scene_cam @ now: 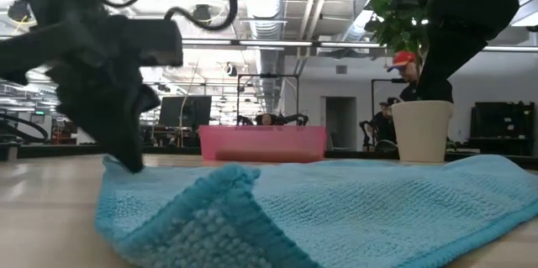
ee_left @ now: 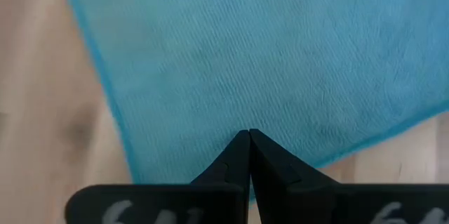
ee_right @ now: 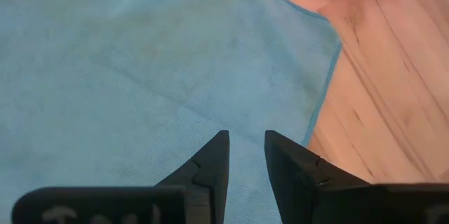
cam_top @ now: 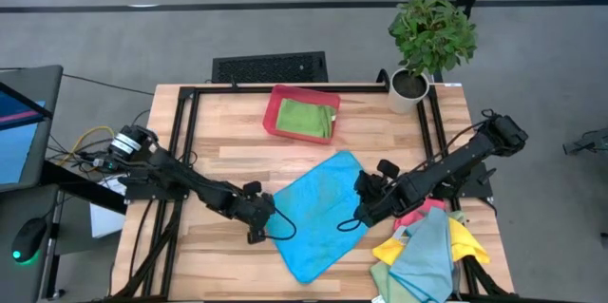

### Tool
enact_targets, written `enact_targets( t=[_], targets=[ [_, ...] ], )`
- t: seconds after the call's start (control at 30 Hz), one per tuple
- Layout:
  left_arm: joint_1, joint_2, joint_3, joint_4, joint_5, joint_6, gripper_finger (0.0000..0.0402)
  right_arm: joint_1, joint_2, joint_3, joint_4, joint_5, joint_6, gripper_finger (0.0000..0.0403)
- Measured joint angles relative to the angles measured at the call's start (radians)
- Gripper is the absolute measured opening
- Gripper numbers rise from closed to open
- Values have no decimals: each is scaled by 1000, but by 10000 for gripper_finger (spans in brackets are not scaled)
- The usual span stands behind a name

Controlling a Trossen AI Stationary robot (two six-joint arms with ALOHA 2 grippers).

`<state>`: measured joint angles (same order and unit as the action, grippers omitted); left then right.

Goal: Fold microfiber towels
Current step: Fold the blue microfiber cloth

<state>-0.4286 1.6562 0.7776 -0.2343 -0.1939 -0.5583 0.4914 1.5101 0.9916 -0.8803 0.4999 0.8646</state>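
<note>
I see a light blue towel lying spread out on the middle of the wooden table, turned like a diamond. It looks soft and fuzzy with a neat stitched edge. In the low view the near edge is bumped up in a small fold, and I cannot see what is under it.

My left gripper sits at the towel's left edge. Its two dark fingers are pressed tight together, tips on the cloth. From the left wrist view I cannot tell if any cloth is pinched between them. In the low view this arm is just a big dark blurry shape.

My right gripper is over the towel's right side. Its fingers stand a little apart with bare blue cloth showing in the gap, so it grips nothing.

Near the right front corner is a heap of more towels, yellow, pink, green and light blue, all crumpled. The picture cuts off the bottom of the heap.

At the back sits a red tray, hard and box-shaped, with a folded green towel in it. Beside it stands a leafy plant in a white pot.

A person in a red cap is far behind, partly hidden by the pot.
</note>
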Motion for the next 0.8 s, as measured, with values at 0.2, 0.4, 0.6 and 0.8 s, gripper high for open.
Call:
enact_targets(
  t=[0.2,0.4,0.6,0.8],
  targets=[
    [27,-18,5,-164,-39,2,0,-1,0,0,7,0,7,118],
    [74,-49,2,-319,-96,98,0,0,0,0,9,30,45,118],
    [147,-105,0,-446,-225,165,0,6,0,-29,51,35,23,136],
    [149,-222,6,-445,-236,156,0,41,0,-163,264,-59,-19,185]
  ],
)
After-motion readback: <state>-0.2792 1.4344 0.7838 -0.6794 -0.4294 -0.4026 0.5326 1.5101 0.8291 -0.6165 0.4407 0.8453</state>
